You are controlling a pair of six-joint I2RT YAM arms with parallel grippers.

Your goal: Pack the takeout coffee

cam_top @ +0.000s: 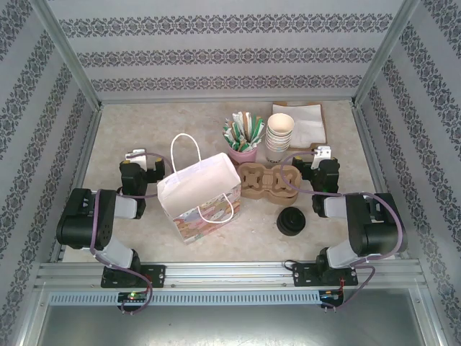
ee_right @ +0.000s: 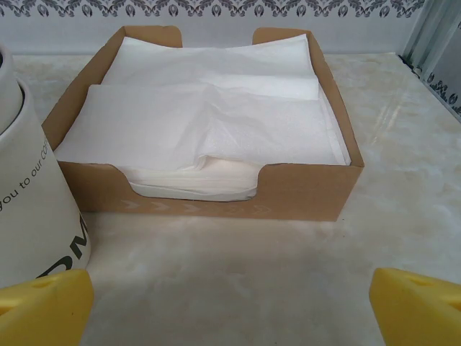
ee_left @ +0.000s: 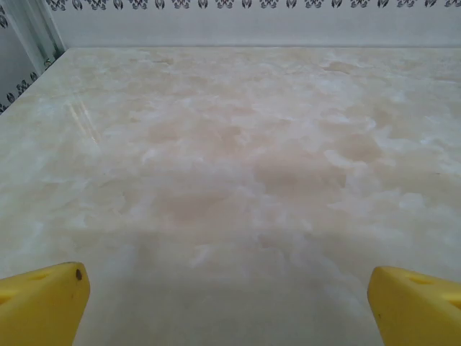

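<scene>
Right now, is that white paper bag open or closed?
Open: the paper bag stands upright, its mouth gaping, handles up.

Left arm (cam_top: 92,223): folded at near left, elbow pushed out to the left, forearm pointing far. Left end effector (cam_top: 137,156): jaws spread wide, nothing between them. Its yellow fingertips (ee_left: 43,303) sit at the two lower corners of the left wrist view.

Right arm (cam_top: 371,231): mirrored pose at near right, elbow out to the right. Right end effector (cam_top: 322,153): jaws equally wide, empty.
</scene>
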